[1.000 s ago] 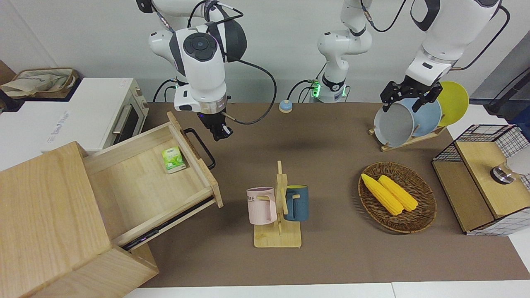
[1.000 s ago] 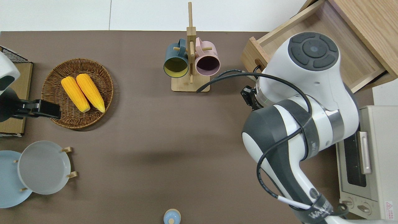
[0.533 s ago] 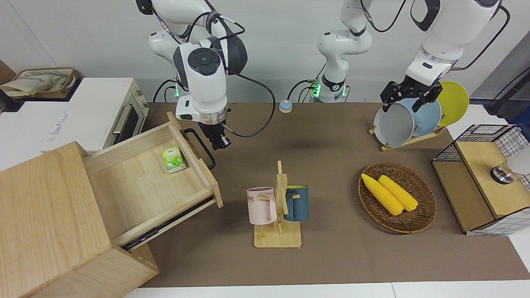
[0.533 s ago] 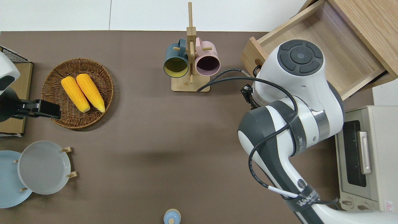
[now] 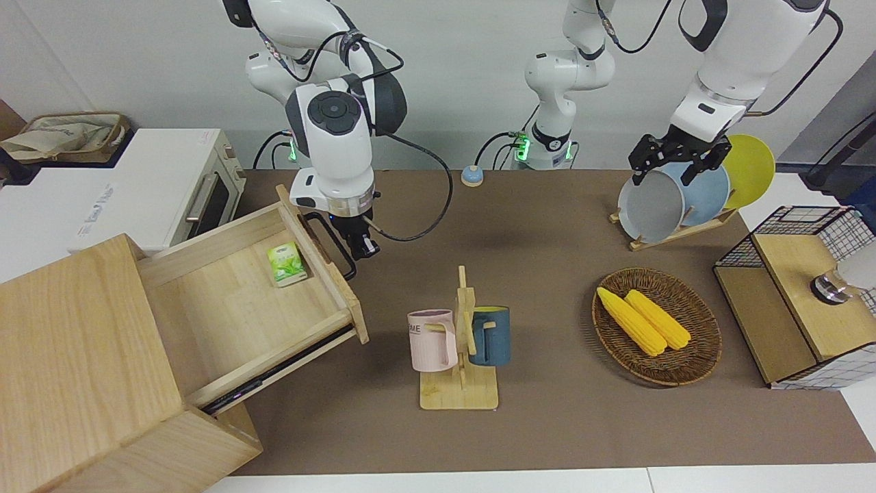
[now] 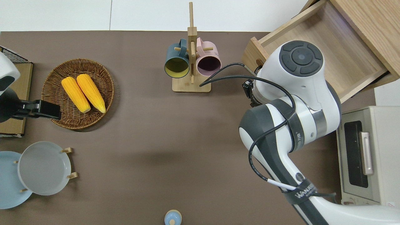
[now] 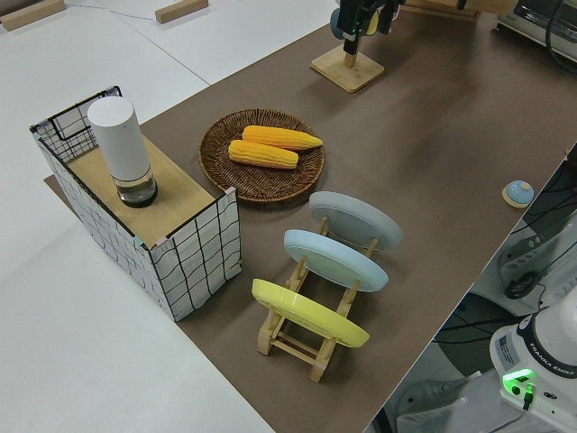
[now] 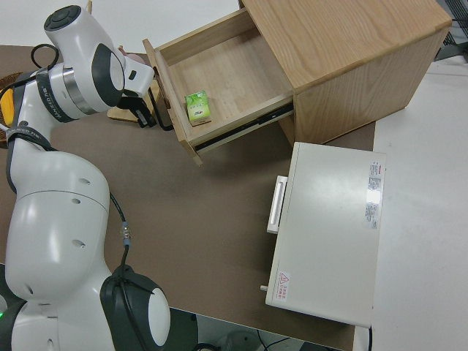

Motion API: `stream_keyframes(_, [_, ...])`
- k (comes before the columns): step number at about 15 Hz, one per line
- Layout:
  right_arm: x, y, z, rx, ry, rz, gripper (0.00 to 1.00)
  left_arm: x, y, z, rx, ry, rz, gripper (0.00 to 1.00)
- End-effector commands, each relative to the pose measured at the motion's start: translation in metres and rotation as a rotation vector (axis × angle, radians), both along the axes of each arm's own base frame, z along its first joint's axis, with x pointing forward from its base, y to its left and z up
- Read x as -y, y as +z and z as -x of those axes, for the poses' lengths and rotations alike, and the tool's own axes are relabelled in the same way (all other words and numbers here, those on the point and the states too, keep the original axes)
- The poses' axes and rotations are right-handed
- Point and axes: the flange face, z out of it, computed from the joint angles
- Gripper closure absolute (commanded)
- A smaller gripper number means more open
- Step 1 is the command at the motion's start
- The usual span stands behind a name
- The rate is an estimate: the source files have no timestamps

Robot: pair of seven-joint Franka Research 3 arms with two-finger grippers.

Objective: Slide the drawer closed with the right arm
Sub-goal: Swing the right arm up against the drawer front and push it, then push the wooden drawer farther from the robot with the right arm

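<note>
The drawer (image 5: 239, 301) stands pulled far out of the pale wooden cabinet (image 5: 75, 342); it also shows in the overhead view (image 6: 331, 47) and the right side view (image 8: 219, 80). A small green box (image 5: 286, 263) lies in it by the front panel. The black loop handle (image 5: 333, 241) sticks out of the front panel. My right gripper (image 5: 365, 248) points down, low over the brown mat right beside the handle; whether it touches the handle I cannot tell. It also shows in the right side view (image 8: 142, 115). In the overhead view the arm hides it. My left arm is parked, its gripper (image 5: 674, 161) open.
A white oven (image 5: 171, 185) stands beside the cabinet, nearer to the robots. A mug rack (image 5: 462, 342) with two mugs stands mid-table, close to the drawer's corner. A basket of corn (image 5: 657, 325), a plate rack (image 5: 677, 192) and a wire-mesh box (image 5: 801, 294) are toward the left arm's end.
My right gripper has come down and moved closer to the drawer's handle. The drawer has not moved. The left arm has not moved.
</note>
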Motion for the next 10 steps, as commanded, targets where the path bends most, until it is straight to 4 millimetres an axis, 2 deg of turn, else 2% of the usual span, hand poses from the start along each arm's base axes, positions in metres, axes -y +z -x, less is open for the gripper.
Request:
stream_keyframes(1, [0.005,-0.003,-0.005,0.027,-0.020,-0.001,1.000,-0.001,0.003,-0.002,-0.006,-0.011,-0.016,0.01])
stream_keyframes(6, [0.011,-0.002,-0.010,0.032,-0.013,0.003,1.000,-0.001,0.004,-0.002,-0.005,-0.009,-0.016,0.01])
stream_keyframes(10, [0.027,0.004,-0.018,0.042,0.001,-0.003,1.000,-0.001,0.003,-0.002,-0.006,-0.011,-0.016,0.01])
